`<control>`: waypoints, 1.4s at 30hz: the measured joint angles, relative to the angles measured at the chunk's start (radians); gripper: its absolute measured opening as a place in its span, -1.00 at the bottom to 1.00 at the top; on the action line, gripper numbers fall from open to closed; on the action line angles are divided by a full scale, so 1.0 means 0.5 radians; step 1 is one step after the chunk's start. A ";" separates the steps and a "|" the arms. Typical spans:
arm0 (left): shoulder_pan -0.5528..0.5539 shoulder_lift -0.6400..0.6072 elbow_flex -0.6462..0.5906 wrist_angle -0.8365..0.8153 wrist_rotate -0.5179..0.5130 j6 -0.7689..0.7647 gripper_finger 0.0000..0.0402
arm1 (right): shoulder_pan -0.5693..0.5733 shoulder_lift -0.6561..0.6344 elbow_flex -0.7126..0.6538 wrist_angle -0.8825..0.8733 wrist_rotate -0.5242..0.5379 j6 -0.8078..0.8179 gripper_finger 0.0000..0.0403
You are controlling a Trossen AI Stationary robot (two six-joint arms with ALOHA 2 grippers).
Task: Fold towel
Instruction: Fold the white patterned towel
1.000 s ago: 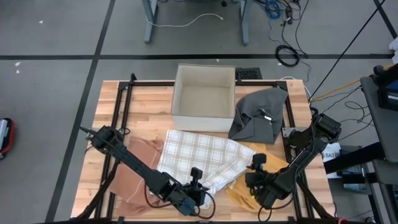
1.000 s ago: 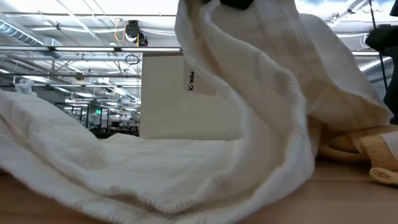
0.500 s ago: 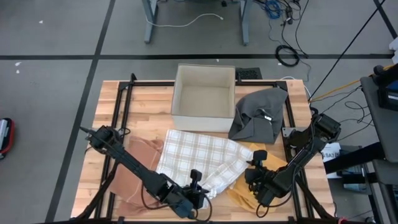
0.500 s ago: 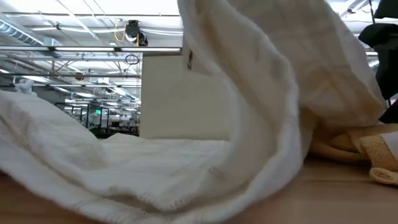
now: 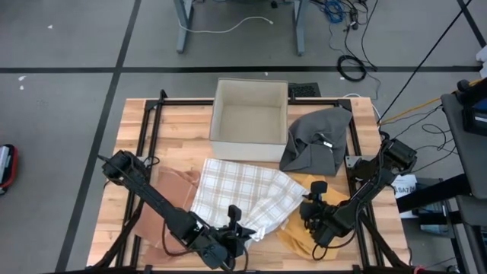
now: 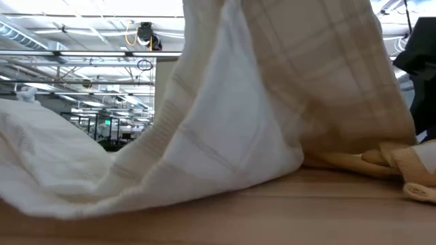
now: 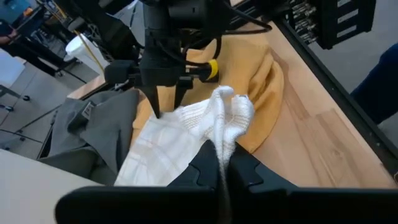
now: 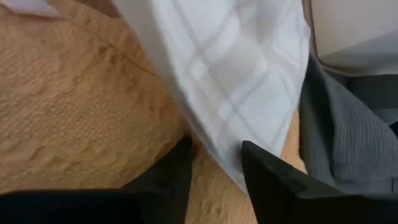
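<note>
The plaid towel [image 5: 243, 194], cream with tan checks, lies rumpled at the front middle of the wooden tabletop [image 5: 183, 129], one corner gathered into a bunched ridge. The left claw [image 5: 233, 232] is clamped together on that corner at the towel's front edge. The right claw [image 5: 310, 209], fingers apart, straddles the towel's right edge where it overlaps a mustard-yellow cloth [image 5: 300, 236]. A tan cloth [image 5: 163, 205] lies left of the towel, a grey cloth [image 5: 316, 137] behind it beside an open white box [image 5: 249, 120].

Parted dark fingers [image 8: 267, 174] straddle the plaid towel's [image 8: 230, 74] edge over yellow cloth [image 8: 74, 118], grey cloth [image 8: 348, 143] beside
</note>
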 joint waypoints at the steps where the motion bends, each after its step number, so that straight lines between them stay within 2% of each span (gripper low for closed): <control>1: -0.001 0.000 0.000 0.000 -0.001 0.001 -0.98 | 0.000 0.000 -0.006 0.005 0.001 0.007 -0.43; 9: -0.001 0.000 0.000 -0.005 0.000 0.002 -0.98 | -0.002 0.000 -0.010 0.001 0.049 0.001 -0.87; 12: -0.007 0.000 0.000 -0.005 0.000 0.002 -0.98 | -0.004 0.000 -0.011 0.001 0.053 -0.001 -0.97; 16: -0.022 0.001 0.000 -0.009 0.002 0.002 -0.96 | -0.004 0.000 -0.006 -0.009 0.051 -0.001 -0.98; 22: -0.031 0.001 0.000 -0.004 0.164 0.003 -0.95 | -0.007 0.000 0.135 -0.170 0.074 -0.012 -0.99; 29: -0.104 0.003 0.023 0.004 0.198 0.006 -0.94 | -0.048 0.000 0.488 -0.553 0.400 -0.144 -1.00; 34: -0.208 0.005 0.134 -0.004 0.133 0.004 -0.94 | -0.165 0.000 0.739 -0.690 0.623 -0.450 -1.00; 38: -0.276 0.005 0.186 -0.014 0.034 -0.066 -0.94 | -0.311 0.000 0.852 -0.688 0.668 -0.784 -1.00; 42: -0.310 0.005 0.190 -0.030 0.001 -0.265 -0.93 | -0.438 0.000 0.885 -0.644 0.669 -1.062 -1.00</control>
